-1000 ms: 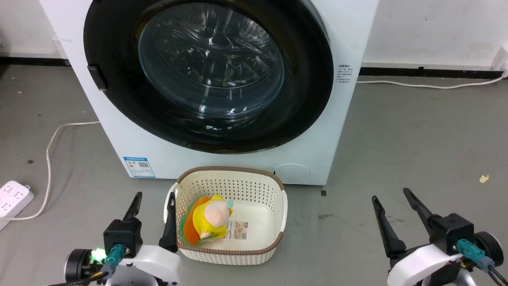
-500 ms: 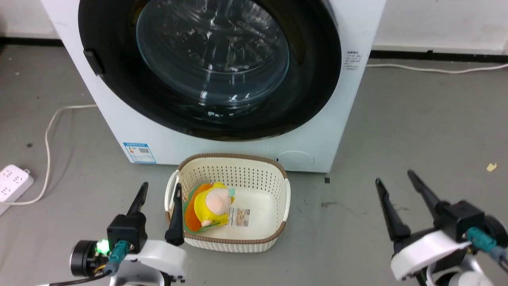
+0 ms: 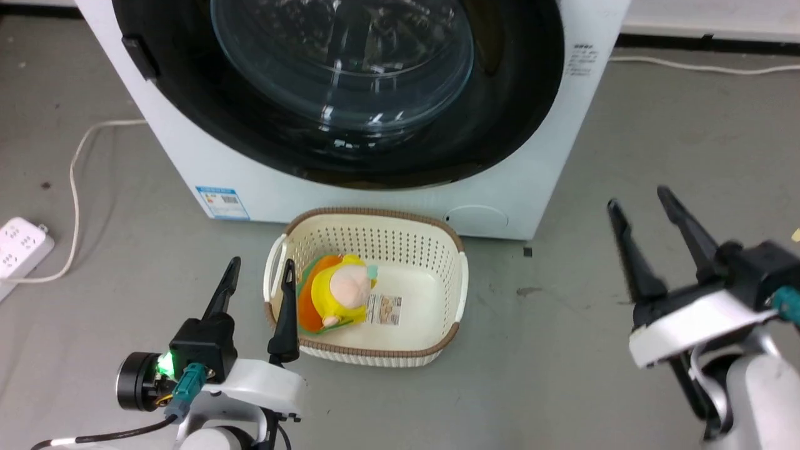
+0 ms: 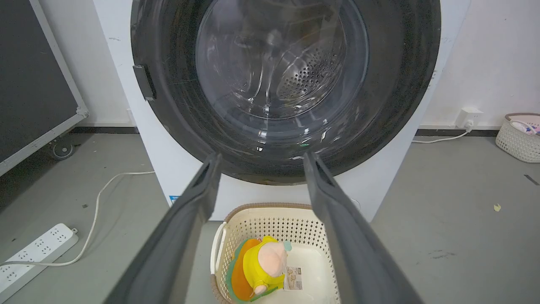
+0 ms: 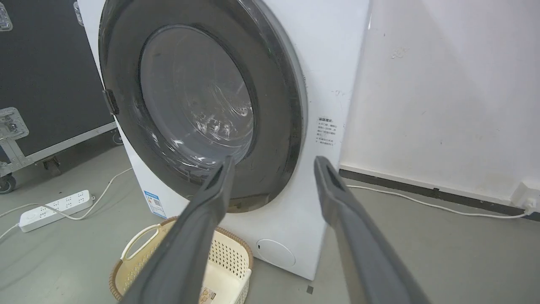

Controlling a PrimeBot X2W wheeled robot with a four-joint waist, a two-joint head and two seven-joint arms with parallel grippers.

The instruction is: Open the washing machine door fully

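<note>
Head view, door: the washing machine door (image 3: 340,81) is seen at the top, shut flat against the front of the white washing machine (image 3: 206,162); its glossy black rim is cut off by the upper edge, and a dark latch tab (image 3: 139,56) is set at its left side.
Head view, basket: a cream laundry basket (image 3: 375,215) with a brown rim is stood on the grey floor just in front of the machine, below the door; a yellow and orange plush toy (image 3: 340,290) is laid in its left half.
Head view, left gripper: the left gripper (image 3: 261,265) is held at the lower left with its fingers spread and nothing between them. One finger is seen over the basket's left rim, and contact cannot be judged.
Head view, right gripper: the right gripper (image 3: 637,197) is held at the right, well apart from basket and door, fingers parted and empty.
Head view, floor: a white power strip (image 3: 19,247) is laid at the left edge.
Left wrist view, gripper: the two fingers are spread wide and nothing is grasped.
Left wrist view, door: the door is faced squarely, closed; the perforated steel drum (image 4: 303,80) is seen through the bulging glass, and the fingertips are framed against the lower rim without reaching it.
Left wrist view, far right: a second basket (image 4: 519,137) is stood by the wall.
Right wrist view, gripper: the fingers are held apart – nothing is gripped.
Right wrist view, door: the door is seen at a slant from its right side, flush with the machine front.
Right wrist view, left side: a black flight case (image 5: 42,76) is stood beyond the machine.
</note>
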